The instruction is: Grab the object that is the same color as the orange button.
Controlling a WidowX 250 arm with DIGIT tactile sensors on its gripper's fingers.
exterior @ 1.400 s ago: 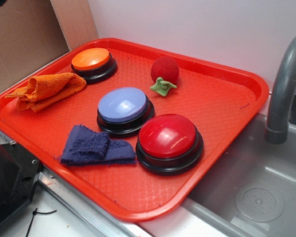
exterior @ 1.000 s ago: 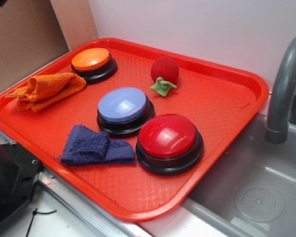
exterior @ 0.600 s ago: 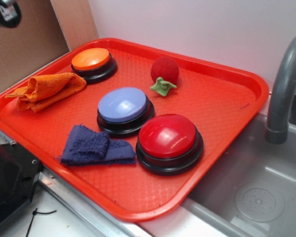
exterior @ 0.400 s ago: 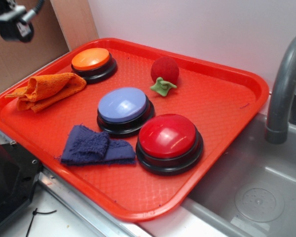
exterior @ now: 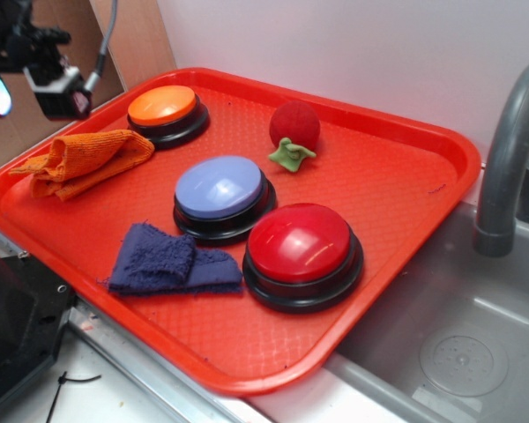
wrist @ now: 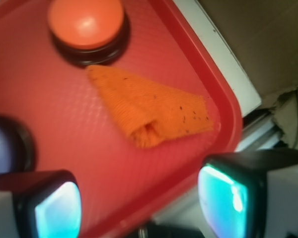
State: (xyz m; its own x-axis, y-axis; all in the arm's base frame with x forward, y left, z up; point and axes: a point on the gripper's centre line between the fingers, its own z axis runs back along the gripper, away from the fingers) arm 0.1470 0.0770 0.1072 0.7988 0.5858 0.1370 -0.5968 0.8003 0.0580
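Your gripper [wrist: 141, 198] hangs up in the air with its two fingers [wrist: 233, 196] spread wide and nothing between them. From the side you see it at the top left corner [exterior: 35, 75], above the left rim of the red tray [exterior: 406, 211] and up over the orange rag [exterior: 84, 161]. It is not touching anything.

A moment ago the gripper was higher and more to the left, almost out of the picture. Now it has come down and in, closer to the rag. Nothing on the tray has moved.

The orange rag [wrist: 151, 111] is soft and fuzzy, folded into a floppy wedge shape. It lies on the tray by the left edge, just beside the orange button [exterior: 163, 107], which is round and shiny with a black base. One corner of the rag lies close to the tray's rim.

Farther along you see a light blue button [exterior: 220, 194], a big red button [exterior: 300, 251], a dark blue rag [exterior: 167, 262] and a red ball [exterior: 294, 123].
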